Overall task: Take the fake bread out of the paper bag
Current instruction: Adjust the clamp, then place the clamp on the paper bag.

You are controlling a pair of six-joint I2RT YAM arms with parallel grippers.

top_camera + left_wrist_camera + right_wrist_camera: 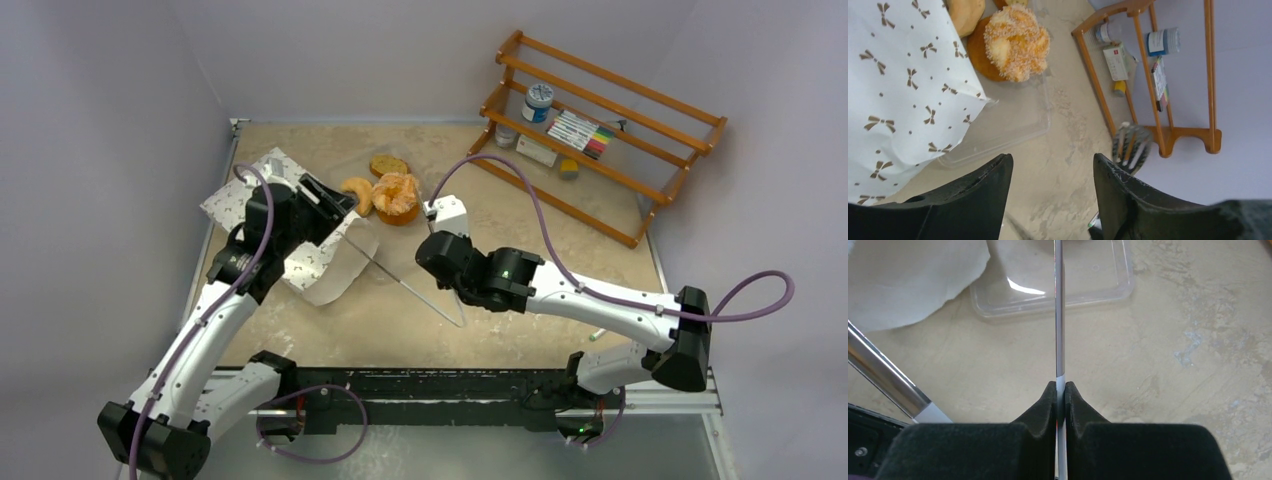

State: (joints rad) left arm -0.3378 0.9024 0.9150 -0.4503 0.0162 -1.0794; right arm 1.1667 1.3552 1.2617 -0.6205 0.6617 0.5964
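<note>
The white paper bag with small dark marks lies at the left, partly under my left arm; it also shows in the left wrist view and the right wrist view. Fake bread lies beside it: a croissant, a round swirled bun and a brown slice. My left gripper is open and empty, beside the bag's edge. My right gripper is shut on the metal tongs, which reach toward the bag.
A clear plastic tray sits under and beside the bun. A wooden rack with jars and small boxes stands at the back right. The tongs' slotted head hangs near my left fingers.
</note>
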